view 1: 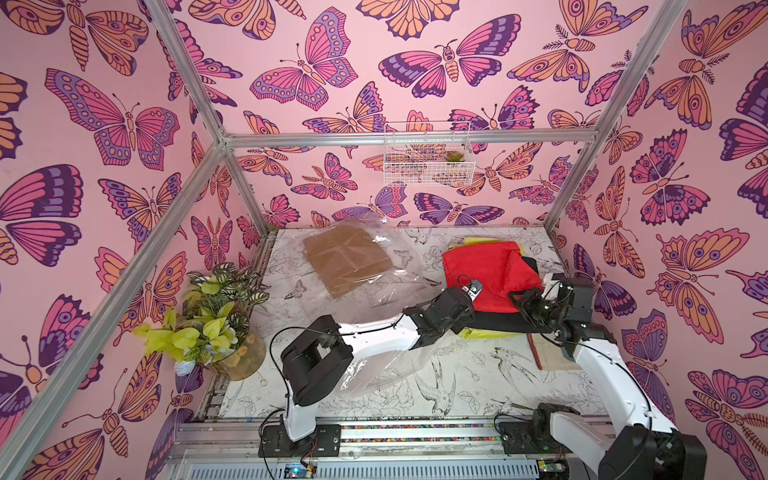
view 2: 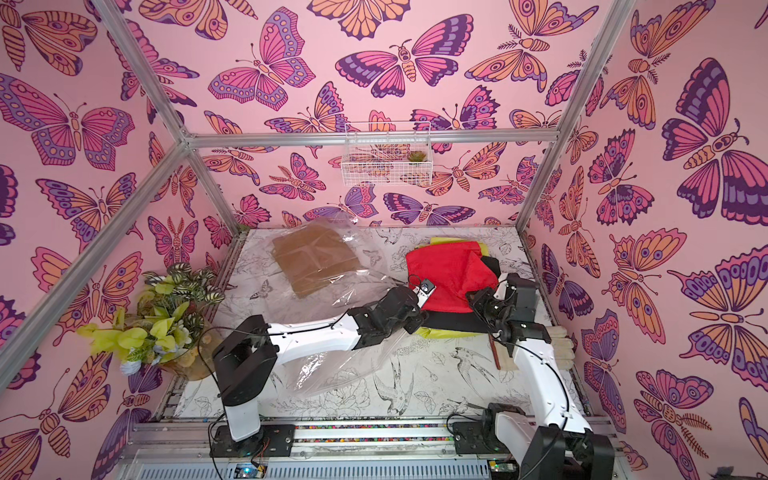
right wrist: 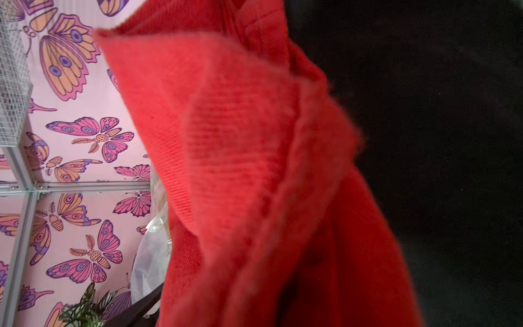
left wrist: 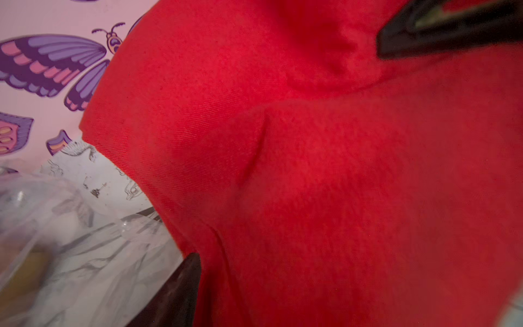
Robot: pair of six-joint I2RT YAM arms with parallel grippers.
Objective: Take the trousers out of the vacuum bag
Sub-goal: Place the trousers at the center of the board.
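- One pair, your red trousers (view 1: 486,270), lies centre-right.
- Left gripper (left wrist: 288,151) gapes released over them.
- Right gripper (view 1: 517,297) pinches their edge.
- Brown trousers (view 1: 347,259) in bag (view 1: 374,370), upper centre.

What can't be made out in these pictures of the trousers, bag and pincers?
- Right pincer: the red trousers fill the right wrist view over its jaws; in both top views they are too small to read.
- Yellow trousers: only edges show under the red and black trousers in both top views.
- Vacuum bag: blurred in the left wrist view; the left arm crosses it in both top views.
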